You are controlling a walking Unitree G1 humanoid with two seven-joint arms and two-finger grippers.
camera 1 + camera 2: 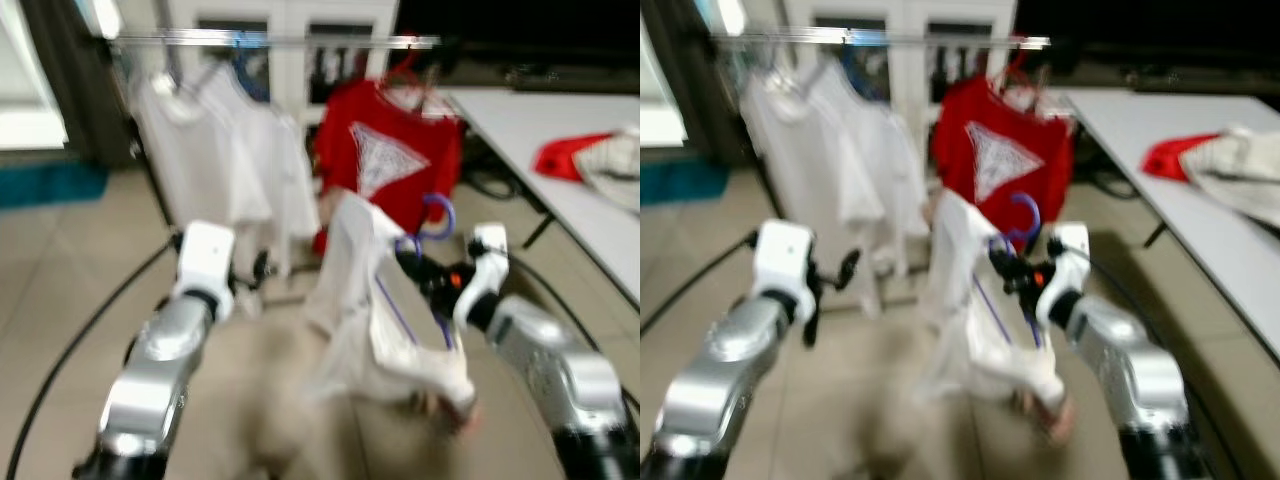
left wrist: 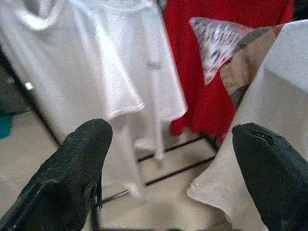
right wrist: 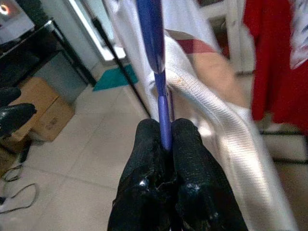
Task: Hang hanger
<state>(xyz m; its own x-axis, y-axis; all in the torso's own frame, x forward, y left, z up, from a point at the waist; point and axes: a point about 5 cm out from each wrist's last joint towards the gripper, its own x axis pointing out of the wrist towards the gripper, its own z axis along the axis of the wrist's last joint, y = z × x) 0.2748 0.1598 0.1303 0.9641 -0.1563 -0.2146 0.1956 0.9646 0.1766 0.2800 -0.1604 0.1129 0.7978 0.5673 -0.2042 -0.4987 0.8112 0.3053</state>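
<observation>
Right pincer (image 3: 165, 139) pinches the blue hanger (image 3: 153, 43), shirt (image 1: 385, 300) draped below it; left pincer (image 2: 168, 159) spread, empty. Rail (image 1: 280, 41) lies beyond and above, apparently well apart: raise the hook over it, then lower.

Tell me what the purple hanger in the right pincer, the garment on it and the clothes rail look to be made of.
Purple hanger: looks like smooth plastic, or coated metal, with an even, slightly glossy colour. It is clamped in the right pincer.
White garment: soft knit fabric, judging by the ribbed edge and limp folds.
Clothes rail: likely metal, a thin silvery bar with bright highlights, though blurred.
</observation>
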